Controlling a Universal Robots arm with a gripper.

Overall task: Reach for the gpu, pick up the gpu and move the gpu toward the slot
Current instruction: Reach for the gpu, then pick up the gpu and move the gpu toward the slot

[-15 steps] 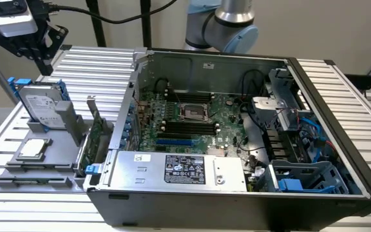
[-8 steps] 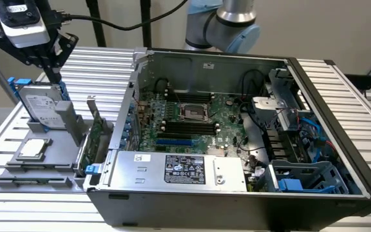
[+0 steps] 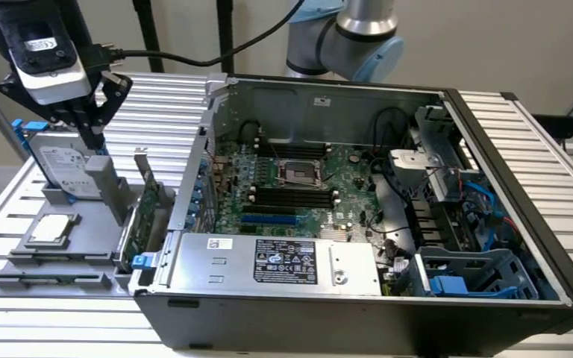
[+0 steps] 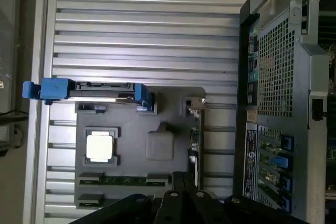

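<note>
**Exterior view:** the gripper was seen outside the case, off to the exterior view's left of it and above the grey fixture. The jaws were pressed together with nothing pinched.

The gpu was stood on edge in the grey fixture, just beside the case wall and untouched. It was likely stood upright so its edge can be pinched from above. The case side was left off, so the motherboard was exposed.

The processor chip was laid flat, farther from the case. White labels were noted on the drive and the power supply, but the print could not be read.

**Wrist view:** the gpu was seen edge-on at the fixture edge nearest the case. The gripper was seen closed, near the gpu but apart from it.
</note>
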